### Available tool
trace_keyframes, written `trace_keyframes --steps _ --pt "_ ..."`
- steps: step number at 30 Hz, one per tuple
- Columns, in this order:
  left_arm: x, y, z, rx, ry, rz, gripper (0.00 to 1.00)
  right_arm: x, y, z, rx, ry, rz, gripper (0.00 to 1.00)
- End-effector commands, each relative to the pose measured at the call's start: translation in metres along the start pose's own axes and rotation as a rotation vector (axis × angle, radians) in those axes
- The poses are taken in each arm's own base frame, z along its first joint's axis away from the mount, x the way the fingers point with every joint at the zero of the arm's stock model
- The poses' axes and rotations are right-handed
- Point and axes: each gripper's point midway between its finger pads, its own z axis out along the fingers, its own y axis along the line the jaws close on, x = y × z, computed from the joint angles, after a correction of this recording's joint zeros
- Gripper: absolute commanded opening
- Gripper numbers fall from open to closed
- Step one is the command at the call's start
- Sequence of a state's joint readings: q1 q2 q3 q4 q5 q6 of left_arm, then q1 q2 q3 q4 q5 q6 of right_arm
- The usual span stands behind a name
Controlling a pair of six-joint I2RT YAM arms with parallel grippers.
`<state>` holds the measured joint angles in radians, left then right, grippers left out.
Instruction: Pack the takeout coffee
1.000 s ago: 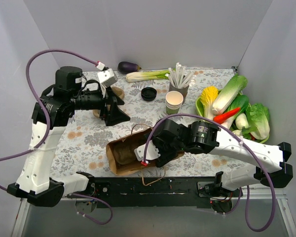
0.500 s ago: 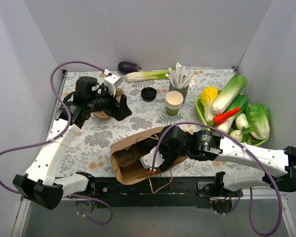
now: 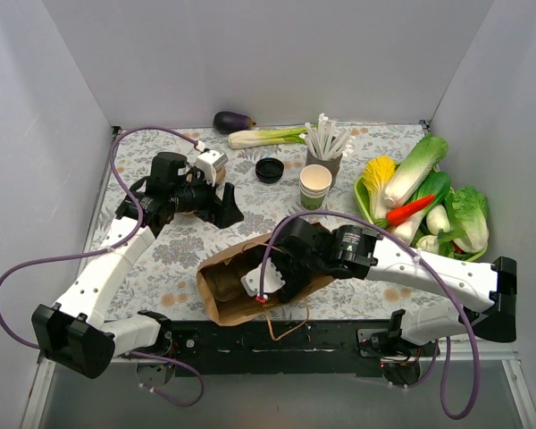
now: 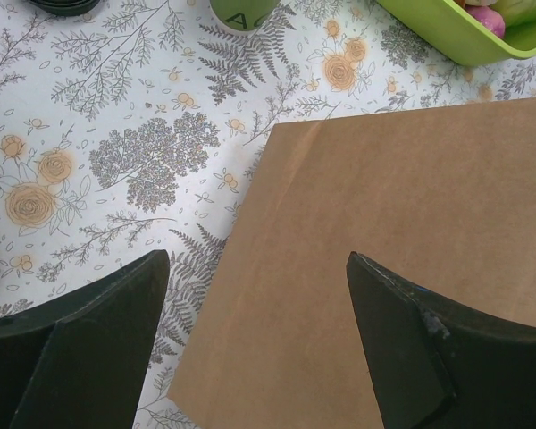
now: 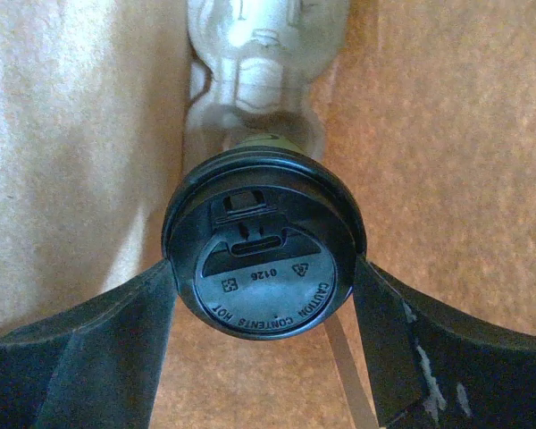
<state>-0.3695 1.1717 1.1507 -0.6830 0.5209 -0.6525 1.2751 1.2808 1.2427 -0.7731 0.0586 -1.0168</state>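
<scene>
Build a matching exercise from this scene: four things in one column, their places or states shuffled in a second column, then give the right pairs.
Things
1. takeout coffee
2. loose black lid
3. stack of lidless cups
4. left hand

Places or states
A. open, just behind the brown paper bag
B. upright, right next to the straw holder
C. inside the brown paper bag, between the fingers of the right hand
D. lying flat on the tablecloth near the leek

Pairs: 1-C, 2-D, 3-B, 4-A

coffee lid (image 5: 263, 268) blk, bag (image 4: 411, 223) brown, tbl (image 4: 116, 134) floral
</scene>
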Motion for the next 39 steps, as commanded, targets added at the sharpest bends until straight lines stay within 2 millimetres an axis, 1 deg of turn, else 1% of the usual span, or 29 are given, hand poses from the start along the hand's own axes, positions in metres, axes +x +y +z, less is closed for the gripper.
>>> trace_keyframes --steps 1,6,10,12,13,18,22,24,28,30,34,39 --pt "-0.015 -0.007 -0.004 0.027 -0.049 0.027 0.80 -0.020 0.004 -0.008 -0.105 -0.107 0.018 0.01" --pt "-0.014 -0.011 -0.006 0.043 -0.056 0.037 0.80 -0.020 0.003 -0.003 -0.115 -0.103 0.008 0.01" --pt "-0.008 -0.015 -0.006 0.069 -0.051 0.047 0.80 -0.006 -0.003 0.006 -0.093 -0.016 0.020 0.01" --pt "-0.005 -0.017 -0.006 0.081 -0.050 0.048 0.80 -0.004 -0.006 0.009 -0.082 -0.002 0.025 0.01" --pt "-0.004 -0.017 -0.006 0.084 -0.051 0.048 0.80 0.004 -0.016 0.013 -0.028 0.043 0.029 0.01" --pt "0.007 -0.021 -0.004 0.122 -0.026 0.063 0.80 0.005 -0.027 0.019 0.026 0.057 0.040 0.01" --pt "0.013 -0.029 -0.005 0.178 -0.016 0.083 0.80 0.003 -0.028 0.022 0.027 0.052 0.050 0.01" --pt "0.015 -0.029 -0.004 0.183 -0.012 0.087 0.80 0.002 -0.028 0.023 0.026 0.042 0.052 0.01" --pt "0.013 -0.028 -0.004 0.183 -0.030 0.123 0.80 -0.002 -0.023 0.031 -0.010 0.012 0.065 0.01" --pt "0.010 -0.027 -0.005 0.171 -0.044 0.139 0.80 -0.001 -0.023 0.033 -0.026 0.007 0.077 0.01" --pt "0.005 -0.027 -0.010 0.153 -0.081 0.169 0.80 0.003 -0.010 0.038 -0.087 -0.014 0.085 0.01" --pt "0.007 -0.025 -0.013 0.128 -0.084 0.175 0.80 0.008 -0.006 0.042 -0.105 -0.013 0.095 0.01"
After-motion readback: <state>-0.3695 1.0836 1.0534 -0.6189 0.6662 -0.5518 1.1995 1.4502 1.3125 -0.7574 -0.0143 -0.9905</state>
